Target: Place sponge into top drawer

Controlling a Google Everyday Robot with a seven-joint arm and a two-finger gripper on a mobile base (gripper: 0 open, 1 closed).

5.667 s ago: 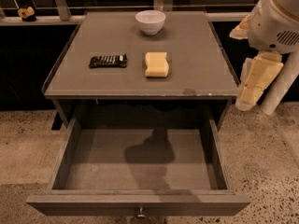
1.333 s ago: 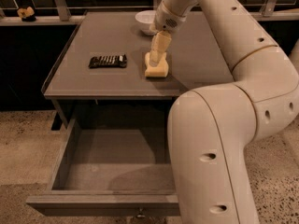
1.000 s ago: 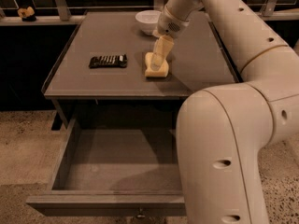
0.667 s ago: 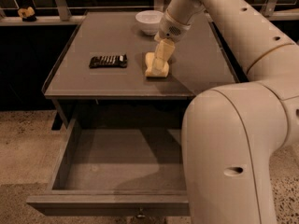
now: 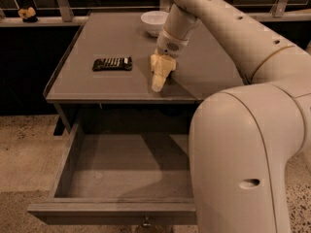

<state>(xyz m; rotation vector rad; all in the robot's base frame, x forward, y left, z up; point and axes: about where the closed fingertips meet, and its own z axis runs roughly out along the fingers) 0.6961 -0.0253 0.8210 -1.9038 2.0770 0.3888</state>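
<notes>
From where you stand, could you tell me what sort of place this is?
Probably an indoor workspace or lab set-up: a plain grey table with its top drawer pulled open, a speckled floor, a railing behind. The tool hangs over the tabletop, near its front edge.

The gripper (image 5: 157,84) is hanging near the front edge of the table (image 5: 87,85), the black bar (image 5: 112,63) lying left and the white bowl (image 5: 151,19) behind, while the arm (image 5: 243,149) is covering the right side of the open top drawer (image 5: 114,171).
</notes>
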